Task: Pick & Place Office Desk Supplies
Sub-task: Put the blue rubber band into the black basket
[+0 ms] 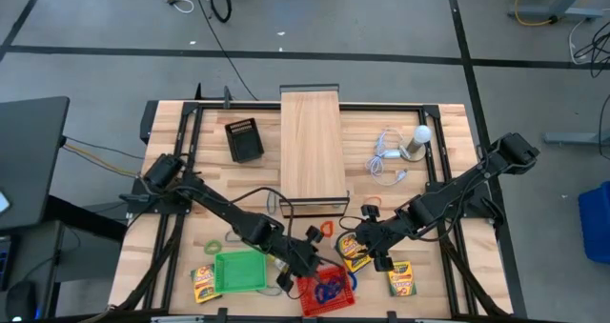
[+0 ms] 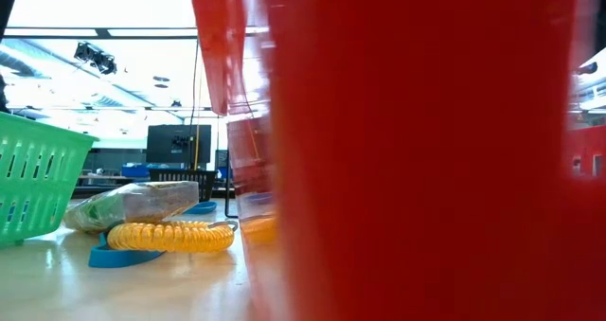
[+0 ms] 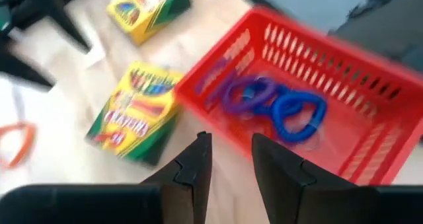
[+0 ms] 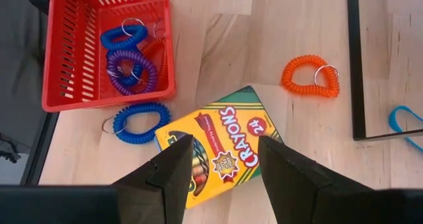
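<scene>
Red basket [image 2: 426, 151] wall fills the low view; coiled loops [image 4: 129, 55] lie inside. Left claw [image 3: 228, 151] hovers empty, fingers parted, at its rim. Right claw [image 4: 221, 161] angles down, spread wide over a crayon box [image 4: 218, 151] on the desk [image 4: 297, 26].

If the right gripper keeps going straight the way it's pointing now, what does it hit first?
Most likely the crayon box: it lies directly ahead between the open fingers of the right gripper. The blue coil loop and red basket sit off to one side. Depth is hard to judge.
</scene>
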